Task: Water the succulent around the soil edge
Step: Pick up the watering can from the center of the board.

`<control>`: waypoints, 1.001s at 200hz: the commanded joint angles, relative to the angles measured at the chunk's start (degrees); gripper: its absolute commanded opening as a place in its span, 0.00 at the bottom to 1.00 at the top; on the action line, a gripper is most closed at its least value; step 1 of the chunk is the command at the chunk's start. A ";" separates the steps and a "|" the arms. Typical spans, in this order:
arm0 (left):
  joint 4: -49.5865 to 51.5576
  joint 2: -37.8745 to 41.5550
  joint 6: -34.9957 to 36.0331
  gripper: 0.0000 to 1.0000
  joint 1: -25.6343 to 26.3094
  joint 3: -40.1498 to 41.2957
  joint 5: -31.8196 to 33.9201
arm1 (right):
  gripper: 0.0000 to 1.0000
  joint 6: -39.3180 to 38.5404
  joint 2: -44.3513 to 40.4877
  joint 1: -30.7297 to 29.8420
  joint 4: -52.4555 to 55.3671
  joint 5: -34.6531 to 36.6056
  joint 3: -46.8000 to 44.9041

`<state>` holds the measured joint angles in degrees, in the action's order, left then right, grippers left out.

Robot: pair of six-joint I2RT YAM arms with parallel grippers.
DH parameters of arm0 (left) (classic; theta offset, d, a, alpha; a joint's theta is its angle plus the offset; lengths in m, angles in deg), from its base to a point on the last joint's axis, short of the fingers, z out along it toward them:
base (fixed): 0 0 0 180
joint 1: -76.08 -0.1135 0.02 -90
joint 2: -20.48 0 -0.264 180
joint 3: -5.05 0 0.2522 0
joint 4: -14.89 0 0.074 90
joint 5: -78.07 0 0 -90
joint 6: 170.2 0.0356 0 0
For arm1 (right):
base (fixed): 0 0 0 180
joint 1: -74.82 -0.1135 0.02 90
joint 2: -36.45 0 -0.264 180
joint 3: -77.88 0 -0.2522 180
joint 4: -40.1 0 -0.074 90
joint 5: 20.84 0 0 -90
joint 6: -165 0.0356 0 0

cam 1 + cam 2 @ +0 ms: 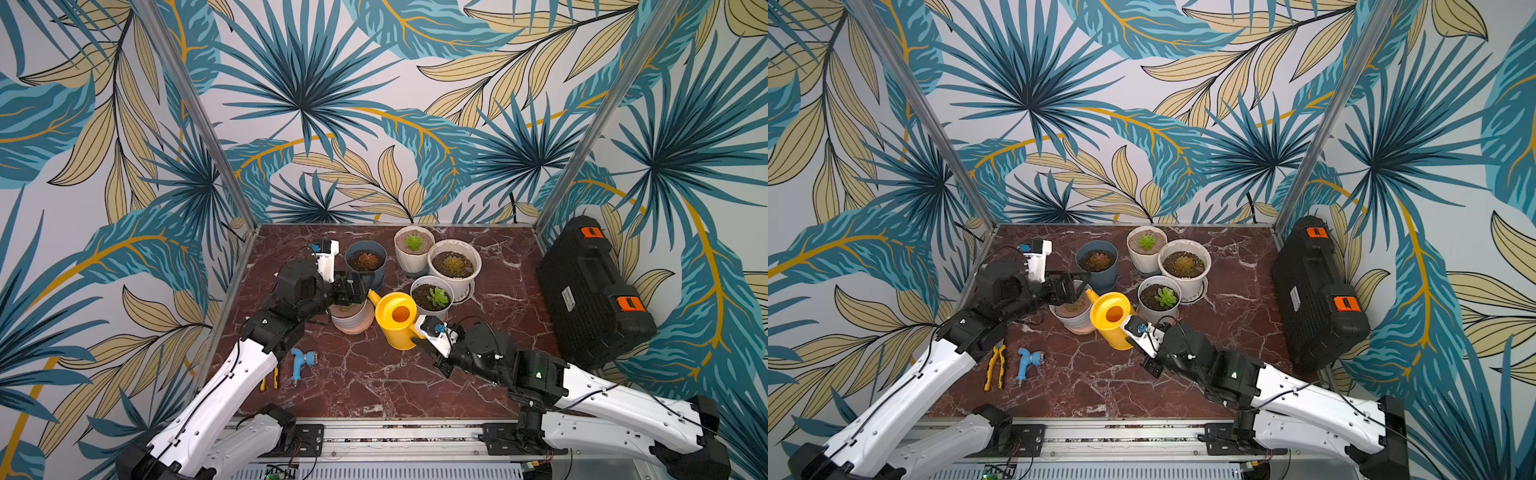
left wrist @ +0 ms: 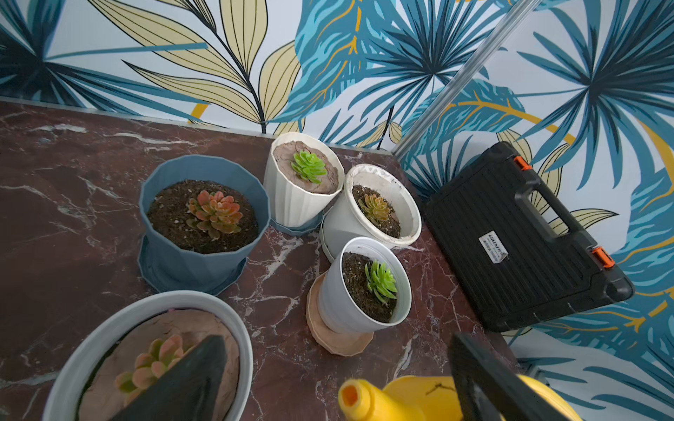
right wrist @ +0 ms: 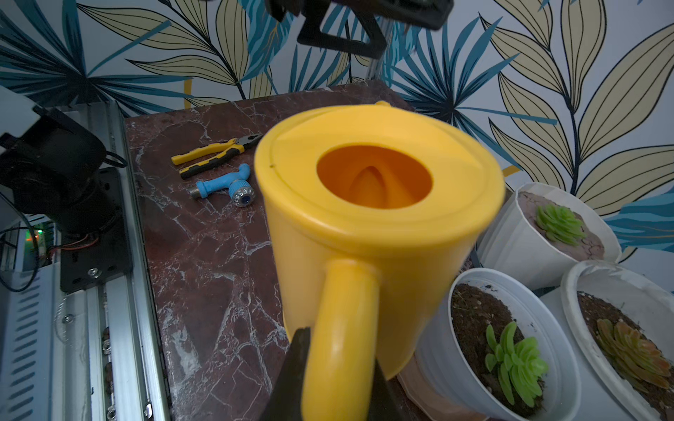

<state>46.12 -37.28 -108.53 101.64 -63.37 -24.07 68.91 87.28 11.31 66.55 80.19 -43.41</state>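
A pinkish succulent (image 2: 153, 361) grows in clay-coloured soil in a pale grey pot (image 1: 353, 322) at the left of the pot group. My left gripper (image 1: 359, 291) hovers open just above it, partly hiding the plant in both top views; its dark fingers (image 2: 182, 382) stand wide apart. A yellow watering can (image 1: 397, 320) is held up in the air near the pot, its spout (image 2: 352, 397) reaching toward the pot's rim. My right gripper (image 3: 339, 364) is shut on the can's handle, also seen in a top view (image 1: 1131, 338).
Behind stand a blue pot (image 1: 366, 264), a ribbed white pot (image 1: 413, 249), a wide white pot (image 1: 454, 266) and a small white pot (image 1: 432, 297), the last close to the can. A black tool case (image 1: 594, 291) leans at the right. Pliers (image 1: 995, 365) and a blue nozzle (image 1: 300, 363) lie front left.
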 commanded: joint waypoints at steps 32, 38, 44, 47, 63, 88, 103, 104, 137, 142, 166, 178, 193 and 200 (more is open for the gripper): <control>2.42 -3.96 4.00 1.00 4.69 -3.15 6.58 | 0.00 -1.35 -2.03 0.08 -7.21 -2.73 0.91; 2.71 -4.31 4.28 1.00 5.22 -3.24 7.13 | 0.00 -1.30 -2.22 0.03 -7.60 -2.49 1.02; 2.80 -4.61 4.45 1.00 5.53 -3.11 7.38 | 0.00 -1.21 -2.59 0.04 -8.11 -2.06 1.14; 2.78 -4.71 4.44 1.00 5.75 -3.12 7.59 | 0.00 -1.10 -2.77 0.01 -8.31 -1.86 1.11; 2.78 -5.17 4.61 1.00 6.42 -2.66 7.83 | 0.00 -1.09 -3.98 0.00 -9.76 0.32 1.25; 2.17 -5.39 4.30 1.00 6.88 -1.22 8.12 | 0.00 -1.57 -6.28 0.03 -12.07 4.26 0.72; 1.77 -5.26 4.00 1.00 6.96 -0.42 8.08 | 0.00 -1.96 -7.95 0.02 -13.07 5.52 0.27; 1.77 -5.26 4.00 1.00 6.96 -0.35 8.09 | 0.00 -1.98 -8.03 0.03 -13.10 5.55 0.25; 0.42 -5.17 3.22 1.00 7.06 0.51 7.17 | 0.00 -2.41 -9.32 0.04 -13.32 7.65 0.25; 0.18 -5.25 3.03 1.00 7.10 0.53 6.89 | 0.00 -2.42 -9.20 0.00 -13.39 7.98 0.23; -0.26 -5.52 2.59 1.00 7.14 0.25 5.93 | 0.00 -2.01 -8.39 -0.01 -13.56 9.84 0.50; -0.25 -5.52 2.59 1.00 7.21 0.29 5.97 | 0.00 -1.66 -8.38 0.05 -13.90 10.79 0.52; 0.06 -5.44 2.70 1.00 7.23 0.55 6.03 | 0.00 -1.34 -8.81 -0.03 -14.31 12.48 0.49; 0.19 -5.35 2.76 1.00 7.21 0.60 6.09 | 0.00 -1.30 -8.97 0.04 -14.43 13.14 0.59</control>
<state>42.58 -42.04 -106.81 108.79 -63.96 -18.17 67.03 80.44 11.29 64.26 87.57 -43.69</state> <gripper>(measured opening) 0.999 0.159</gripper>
